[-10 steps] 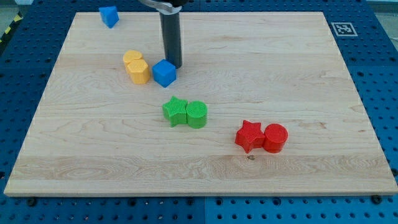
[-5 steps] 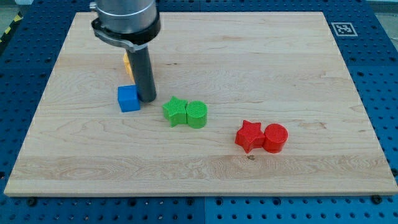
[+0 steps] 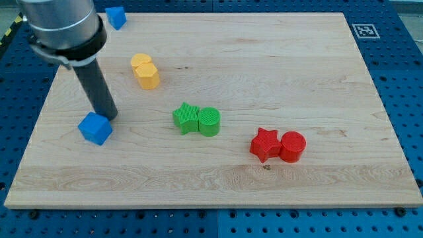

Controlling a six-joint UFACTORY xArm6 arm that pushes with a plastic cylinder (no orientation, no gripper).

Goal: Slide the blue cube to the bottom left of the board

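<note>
Blue cube: near the board's left edge, below mid-height, touching my tip.
My tip: just up-right of that cube; I carry no pincer, only a rod.
Second blue block: top-left corner.
Yellow blocks: touching pair.
Green star, green cylinder: centre, touching.
Red star, red cylinder: right, touching.
</note>
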